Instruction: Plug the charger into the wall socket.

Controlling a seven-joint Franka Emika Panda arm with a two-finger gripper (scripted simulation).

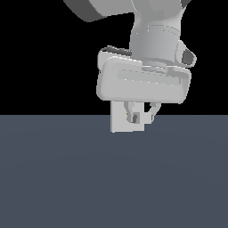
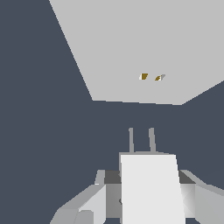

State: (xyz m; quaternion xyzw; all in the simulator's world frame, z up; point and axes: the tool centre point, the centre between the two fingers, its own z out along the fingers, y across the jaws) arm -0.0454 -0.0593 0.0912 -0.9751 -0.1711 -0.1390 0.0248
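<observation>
The charger is a small white block, and my gripper is shut on it, one finger on each side. Its two short prongs point toward the wall socket, a flat white square plate with two tiny yellowish holes. Dark floor shows between the prong tips and the plate, so they are apart. In the exterior view, the gripper hangs low over the floor, holding the charger right in front of the upright wall socket, which it partly hides.
The dark blue-grey floor stretches out around the plate. The arm's large grey-white hand body fills the space above the socket. No other objects are in view.
</observation>
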